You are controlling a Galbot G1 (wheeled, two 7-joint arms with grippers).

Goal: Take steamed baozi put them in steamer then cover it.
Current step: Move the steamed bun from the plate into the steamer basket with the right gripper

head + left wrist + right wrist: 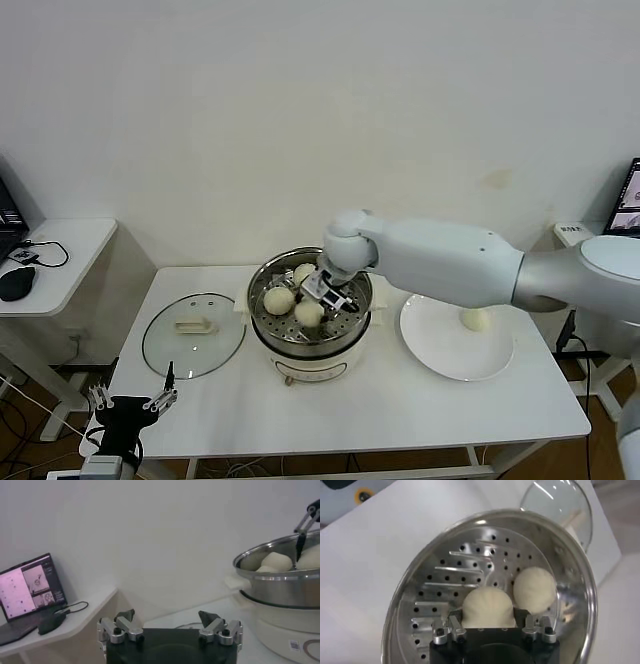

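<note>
Sitting in the shiny steel steamer (pixel 309 318) are three smooth cream-white baozi (pixel 279 300); a fourth (pixel 475 320) lies on the white plate (pixel 440 350). The right tool (pixel 330 292) grips one bun (pixel 488 607) over the perforated tray. The left tool (pixel 132 402) hangs wide open above the bench (pixel 380 410) edge

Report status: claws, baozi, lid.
Right claw inside steamer, around a baozi. Left claw open, parked at table's front-left. Three baozi in; one on plate. Glass lid off, left of steamer.
</note>
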